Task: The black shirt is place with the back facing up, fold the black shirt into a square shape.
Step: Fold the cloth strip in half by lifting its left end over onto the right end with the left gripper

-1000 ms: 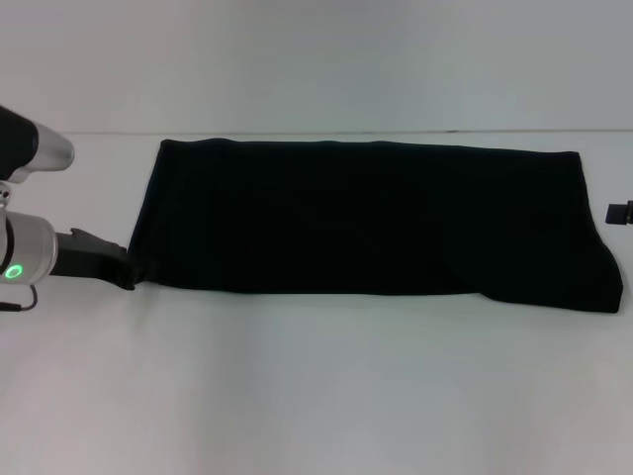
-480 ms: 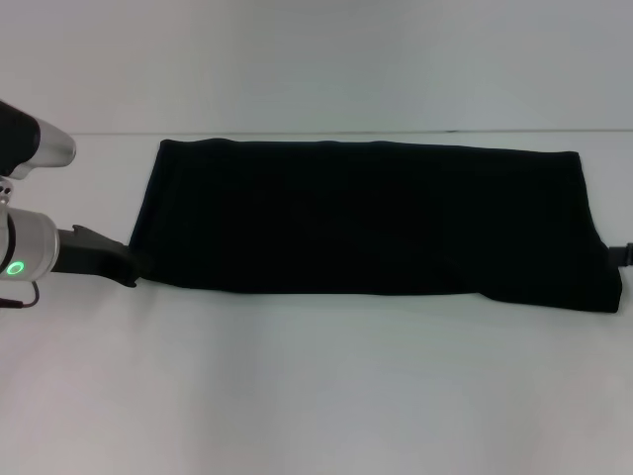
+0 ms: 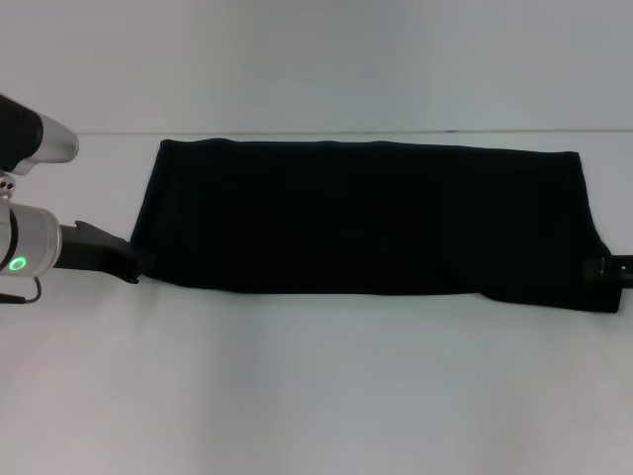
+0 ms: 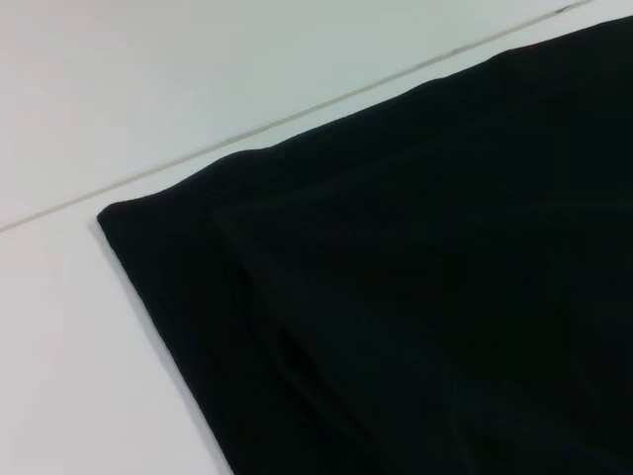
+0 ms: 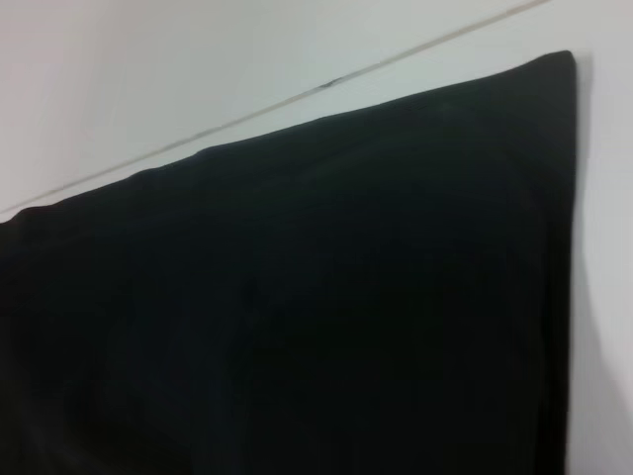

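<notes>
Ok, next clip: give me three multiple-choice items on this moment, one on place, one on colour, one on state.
1. Where is the left gripper?
A. at the shirt's near left corner
B. over the shirt's middle
C. at its far right corner

2. What colour is the shirt?
A. white
B. red
C. black

3. How does the shirt lie?
A. hanging off the table edge
B. flat as a long band across the table
C. crumpled in a ball

Answers:
1 A, the head view shows the arm's tip at that corner.
2 C, it is plain black in every view.
3 B, it spreads wide and flat, with the right gripper at its near right corner.
</notes>
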Tool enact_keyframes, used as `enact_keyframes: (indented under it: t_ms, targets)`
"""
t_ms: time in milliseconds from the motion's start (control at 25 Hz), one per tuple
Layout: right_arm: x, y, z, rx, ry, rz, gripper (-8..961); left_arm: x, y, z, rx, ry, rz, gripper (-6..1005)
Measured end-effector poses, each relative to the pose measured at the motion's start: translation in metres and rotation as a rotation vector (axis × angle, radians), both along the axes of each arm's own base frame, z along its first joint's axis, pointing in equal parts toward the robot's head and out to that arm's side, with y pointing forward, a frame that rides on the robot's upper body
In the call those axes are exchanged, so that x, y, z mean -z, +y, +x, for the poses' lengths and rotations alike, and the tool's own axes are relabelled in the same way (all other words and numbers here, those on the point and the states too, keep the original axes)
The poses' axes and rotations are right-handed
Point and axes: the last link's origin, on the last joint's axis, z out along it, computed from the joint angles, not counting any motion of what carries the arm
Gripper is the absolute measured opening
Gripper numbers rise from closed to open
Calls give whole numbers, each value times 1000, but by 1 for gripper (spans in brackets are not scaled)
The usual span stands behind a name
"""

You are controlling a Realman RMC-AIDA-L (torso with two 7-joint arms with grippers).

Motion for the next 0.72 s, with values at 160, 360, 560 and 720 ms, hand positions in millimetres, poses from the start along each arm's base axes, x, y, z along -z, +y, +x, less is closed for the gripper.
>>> enact_keyframes:
  t_ms: [160, 360, 560, 720]
  targets:
    - [2, 3, -3, -6, 2, 0, 680, 0, 0, 1, 2, 2, -1, 10]
    - [3, 3, -5, -16, -1, -7, 599, 1, 1, 1, 3, 2, -2, 11]
    - [3, 1, -3, -17, -4, -11, 381, 1, 1, 1, 2, 1, -2, 13]
    - [2, 1, -2, -22, -6, -4, 134, 1, 0, 0, 1, 0, -1, 14]
